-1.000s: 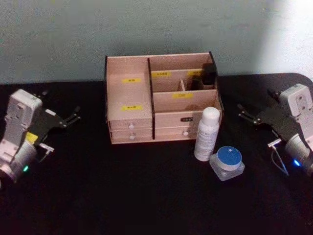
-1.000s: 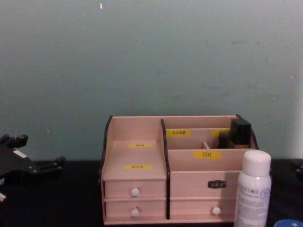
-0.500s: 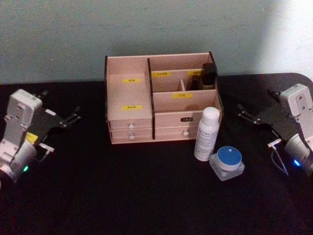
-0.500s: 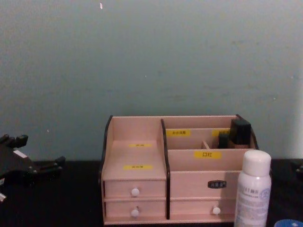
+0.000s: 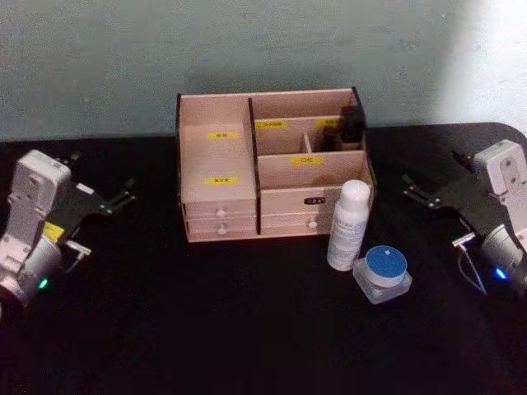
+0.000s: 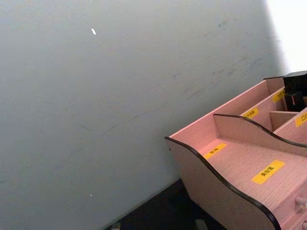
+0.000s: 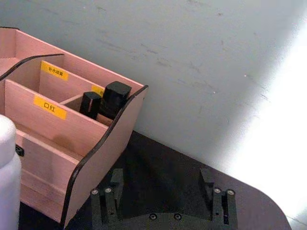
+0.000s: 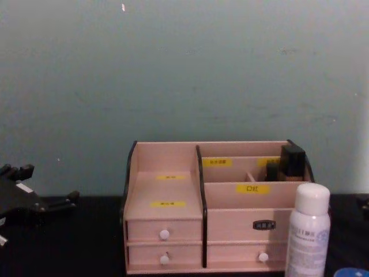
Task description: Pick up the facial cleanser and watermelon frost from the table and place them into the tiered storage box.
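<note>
The facial cleanser point(image 5: 347, 224), a white bottle, stands on the black table point(image 5: 247, 321) before the right drawers of the tiered storage box point(image 5: 216, 164); the watermelon frost point(image 5: 384, 271), a blue-lidded jar, sits just beside it; the left gripper point(image 5: 102, 176) and right gripper point(image 5: 431, 169) hover at either side, fingers spread, empty.
</note>
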`<action>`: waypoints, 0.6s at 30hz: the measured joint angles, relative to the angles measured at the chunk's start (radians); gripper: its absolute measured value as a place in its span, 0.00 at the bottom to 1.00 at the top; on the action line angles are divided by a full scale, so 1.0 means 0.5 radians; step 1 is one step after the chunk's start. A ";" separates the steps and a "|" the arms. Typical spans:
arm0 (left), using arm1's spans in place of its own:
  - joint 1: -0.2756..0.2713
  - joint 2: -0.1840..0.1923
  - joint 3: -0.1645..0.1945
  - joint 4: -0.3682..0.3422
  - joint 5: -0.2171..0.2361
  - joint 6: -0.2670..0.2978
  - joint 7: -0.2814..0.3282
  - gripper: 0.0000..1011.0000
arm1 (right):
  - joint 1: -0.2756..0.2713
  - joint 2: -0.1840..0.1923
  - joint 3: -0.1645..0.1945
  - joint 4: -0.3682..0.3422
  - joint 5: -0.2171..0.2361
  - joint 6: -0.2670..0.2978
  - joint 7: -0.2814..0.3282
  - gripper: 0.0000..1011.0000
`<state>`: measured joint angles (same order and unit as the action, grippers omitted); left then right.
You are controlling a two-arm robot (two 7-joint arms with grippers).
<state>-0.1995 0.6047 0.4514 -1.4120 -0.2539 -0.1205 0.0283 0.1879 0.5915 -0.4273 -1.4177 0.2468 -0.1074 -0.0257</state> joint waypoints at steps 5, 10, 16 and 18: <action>0.000 0.000 0.000 0.000 0.000 0.000 0.000 0.99 | -0.019 -0.011 0.029 -0.014 -0.001 0.021 0.016 0.99; 0.000 0.000 0.000 0.000 0.000 0.000 0.000 0.99 | -0.062 -0.003 0.071 -0.073 0.019 0.048 0.058 0.99; 0.000 0.000 0.000 0.000 0.000 0.000 0.000 0.99 | -0.114 0.019 0.116 -0.149 0.077 0.065 0.140 0.99; 0.000 0.000 0.000 0.000 0.000 0.000 0.000 0.99 | -0.131 0.033 0.131 -0.177 0.093 0.065 0.180 0.99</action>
<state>-0.1996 0.6046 0.4514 -1.4119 -0.2539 -0.1205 0.0283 0.1223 0.6078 -0.3619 -1.5063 0.2933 -0.0748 0.0643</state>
